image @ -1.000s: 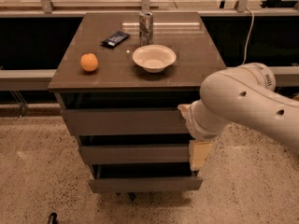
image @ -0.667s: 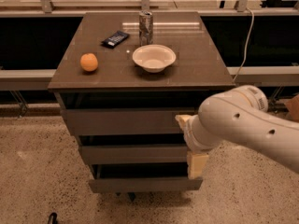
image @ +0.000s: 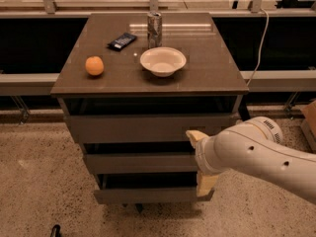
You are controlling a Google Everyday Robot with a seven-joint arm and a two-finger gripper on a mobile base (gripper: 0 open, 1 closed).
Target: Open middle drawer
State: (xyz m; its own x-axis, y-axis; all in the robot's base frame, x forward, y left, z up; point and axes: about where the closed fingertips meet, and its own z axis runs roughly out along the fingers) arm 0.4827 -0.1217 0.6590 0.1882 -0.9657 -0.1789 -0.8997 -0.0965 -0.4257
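Note:
The middle drawer [image: 138,163] is the shallow grey-brown front in the centre of the cabinet's three stacked drawers. A dark gap shows above it. My gripper [image: 200,160] reaches in from the right on a white arm [image: 256,154] and sits at the drawer's right end. One cream finger [image: 194,135] shows above the drawer front and the other [image: 206,184] below it, so the fingers stand apart, open, one over the other. The drawer's right end is hidden behind the gripper.
The top drawer [image: 148,127] and bottom drawer [image: 148,195] each stand slightly out. On the cabinet top [image: 207,78] are an orange [image: 94,65], a white bowl [image: 163,61], a metal can [image: 154,29] and a dark packet [image: 122,41]. Speckled floor lies around.
The arm has dropped lower and shifted slightly left, bringing the gripper from the top drawer's level down to the middle drawer's right end. The drawers have not visibly moved.

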